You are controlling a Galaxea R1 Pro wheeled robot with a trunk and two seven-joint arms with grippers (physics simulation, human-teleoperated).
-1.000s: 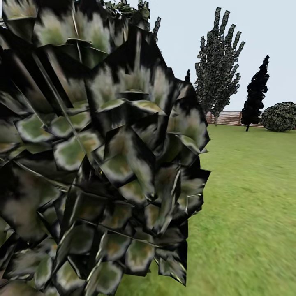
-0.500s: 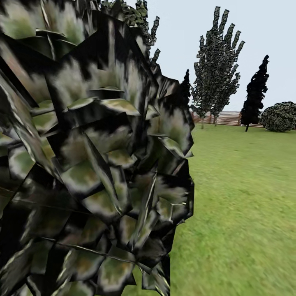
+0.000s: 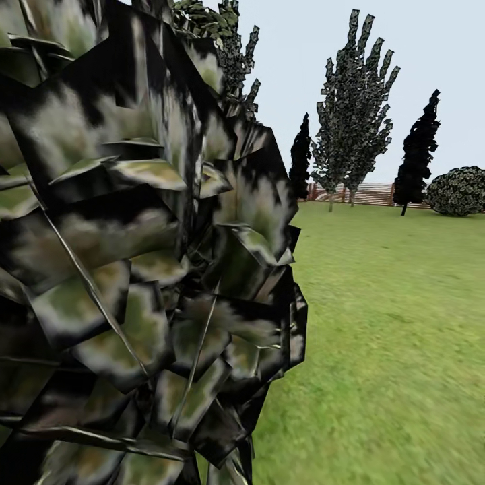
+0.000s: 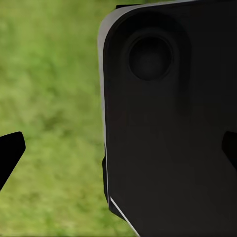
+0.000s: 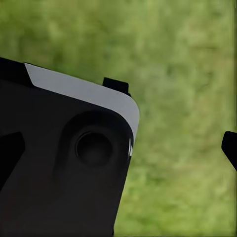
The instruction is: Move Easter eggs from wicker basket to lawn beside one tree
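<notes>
In transit. Leafy bush (image 3: 135, 256) crowds my head camera; lawn (image 3: 391, 323) beyond it, fence (image 3: 367, 194) far behind. My 2 grippers spread, empty, over grass. Basket, eggs unseen.

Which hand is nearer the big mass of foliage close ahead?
Probably the left, though that's uncertain: the foliage mass looms on the robot's left side. The left hand and right hand each hang open over the lawn, with no leaves near either.
</notes>
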